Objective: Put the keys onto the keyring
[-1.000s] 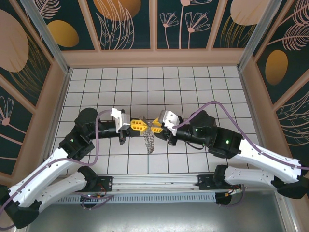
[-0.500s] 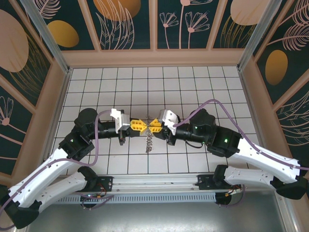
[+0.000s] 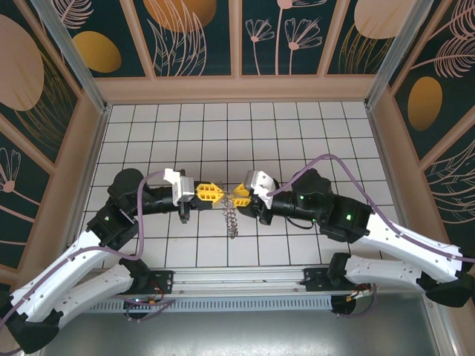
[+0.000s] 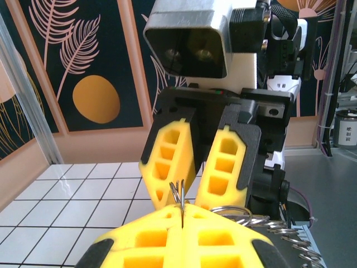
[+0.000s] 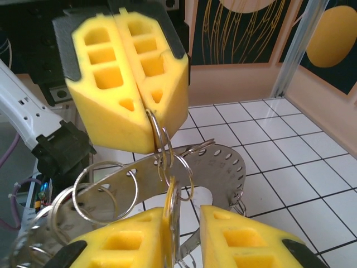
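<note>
**While my two arms meet tip to tip, the keyring hangs between them**

When I look down from the top, both arms bend out wide at the elbow. Then they point in at each other over the white tiled table (image 3: 297,133). My left gripper (image 3: 220,194) and my right gripper (image 3: 234,196) lie flat and level. They are nose to nose and almost touch.

From the left wrist, I see my left yellow fingers (image 4: 145,240) pressed tight together. They pinch a small thin ring (image 4: 179,192) that pokes up from between them.

From the right wrist, my right fingers (image 5: 245,240) stand a little way apart, with a gap between them. A thin tan key (image 5: 170,220), seen on its edge, sits in that gap. It is right up against one finger and away from the other. I cannot tell if that finger has any hold on it. The small thin ring comes down from the left gripper to the top of the key.

The keyring (image 5: 223,162) is a grey metal ring with little holes all round it. It hangs just under the two gripper tips, between them. From the top I see it on its edge, like a thin bumpy strip. Some loose rings (image 5: 106,190) hang on it too.
</note>
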